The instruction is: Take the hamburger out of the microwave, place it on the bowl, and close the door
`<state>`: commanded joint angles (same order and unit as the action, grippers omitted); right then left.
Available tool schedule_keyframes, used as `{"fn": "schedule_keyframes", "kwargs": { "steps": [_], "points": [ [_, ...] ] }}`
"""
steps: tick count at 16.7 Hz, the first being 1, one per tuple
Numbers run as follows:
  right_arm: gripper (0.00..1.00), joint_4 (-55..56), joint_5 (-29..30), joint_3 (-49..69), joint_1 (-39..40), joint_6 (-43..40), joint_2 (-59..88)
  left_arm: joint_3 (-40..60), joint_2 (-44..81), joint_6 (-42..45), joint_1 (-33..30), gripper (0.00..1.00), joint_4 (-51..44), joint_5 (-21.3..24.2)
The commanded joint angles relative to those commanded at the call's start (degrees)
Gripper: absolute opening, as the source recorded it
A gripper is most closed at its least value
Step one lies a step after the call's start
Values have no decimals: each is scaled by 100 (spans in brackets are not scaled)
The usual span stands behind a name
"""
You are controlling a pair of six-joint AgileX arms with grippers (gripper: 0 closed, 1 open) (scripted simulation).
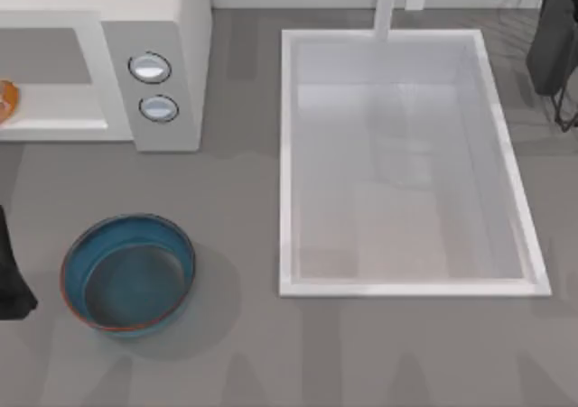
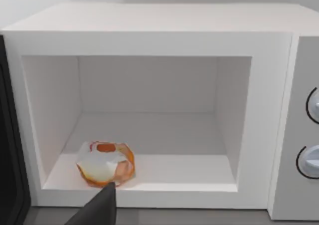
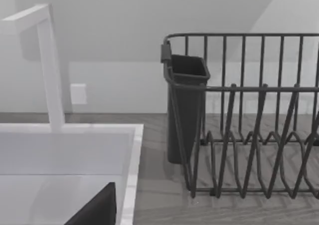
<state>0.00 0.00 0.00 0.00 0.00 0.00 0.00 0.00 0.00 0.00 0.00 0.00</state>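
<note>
The hamburger [image 2: 105, 163] is faced inside the microwave [image 2: 149, 30] by the left pincer [image 2: 102, 205] (opening cannot be told), presumably lined up for reaching in.

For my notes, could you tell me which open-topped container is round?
The bowl, teal with an orange-brown rim, in front of the microwave; the white sink is rectangular.

The microwave [image 2: 149, 40] mouth stands unobstructed before the hamburger [image 2: 105, 163].

Microwave [image 1: 153, 55] upper left, cavity open; hamburger [image 2: 105, 163] on cavity floor, front-left. Teal bowl [image 1: 128, 273] lower left, upright.
</note>
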Motion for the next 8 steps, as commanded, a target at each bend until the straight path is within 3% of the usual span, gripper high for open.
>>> {"fn": "schedule_keyframes", "kwargs": {
  "steps": [8],
  "points": [
    [100,0,0,0,0,0,0,281,584,33,76,100,342,84]
  ]
}}
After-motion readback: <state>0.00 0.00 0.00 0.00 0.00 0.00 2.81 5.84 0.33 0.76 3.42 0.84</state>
